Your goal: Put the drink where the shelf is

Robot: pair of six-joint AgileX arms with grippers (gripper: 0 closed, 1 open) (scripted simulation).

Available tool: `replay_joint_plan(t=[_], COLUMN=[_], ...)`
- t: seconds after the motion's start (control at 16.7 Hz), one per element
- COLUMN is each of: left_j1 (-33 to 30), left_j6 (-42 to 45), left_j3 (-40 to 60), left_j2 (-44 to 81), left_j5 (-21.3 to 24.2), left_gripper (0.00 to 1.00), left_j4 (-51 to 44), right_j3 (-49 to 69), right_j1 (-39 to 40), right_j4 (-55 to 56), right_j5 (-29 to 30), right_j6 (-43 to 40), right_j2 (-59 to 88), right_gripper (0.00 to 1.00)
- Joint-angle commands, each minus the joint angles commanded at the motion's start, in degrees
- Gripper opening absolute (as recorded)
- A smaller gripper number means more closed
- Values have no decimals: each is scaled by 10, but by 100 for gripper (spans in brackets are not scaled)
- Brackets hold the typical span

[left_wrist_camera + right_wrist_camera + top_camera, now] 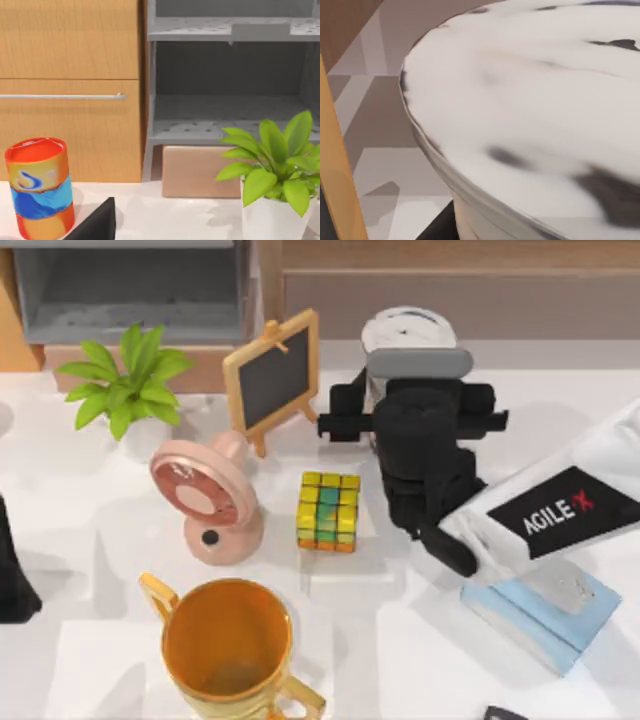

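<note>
The drink (403, 328) shows its white lid at the back of the table, just in front of the shelf (450, 256), a long brown ledge with a grey-brown panel under it. My right gripper (418, 375) reaches in from the right and is shut on the drink, with its black body covering the cup's side. In the right wrist view the drink's white lid (530, 110) sits very close to the camera. My left arm (12, 570) is parked at the table's left edge; a black finger (97, 222) shows in its wrist view.
A grey open-fronted box (140, 290) stands at the back left, with a potted plant (130, 390) before it. A small chalkboard easel (272, 375), a pink fan (205, 495), a colour cube (328, 510), an orange-gold mug (228, 645) and a blue tissue box (540, 610) crowd the table. A printed can (40, 187) stands near the left gripper.
</note>
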Motion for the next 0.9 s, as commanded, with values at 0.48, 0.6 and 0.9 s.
replay_joint_plan(t=[0.48,0.6,0.9], left_j1=[0,0,0], left_j6=[0,0,0], left_j3=[0,0,0], left_j2=[0,0,0], left_j5=[0,0,0], left_gripper=[100,100,100], left_j4=[0,0,0], right_j3=[1,13,51], right_j1=[0,-1,-14], right_j4=[-17,-12,-33], right_j5=[0,-5,-47], right_j6=[1,0,-10], right_j2=[-14,-28,-94], right_gripper=[0,0,0])
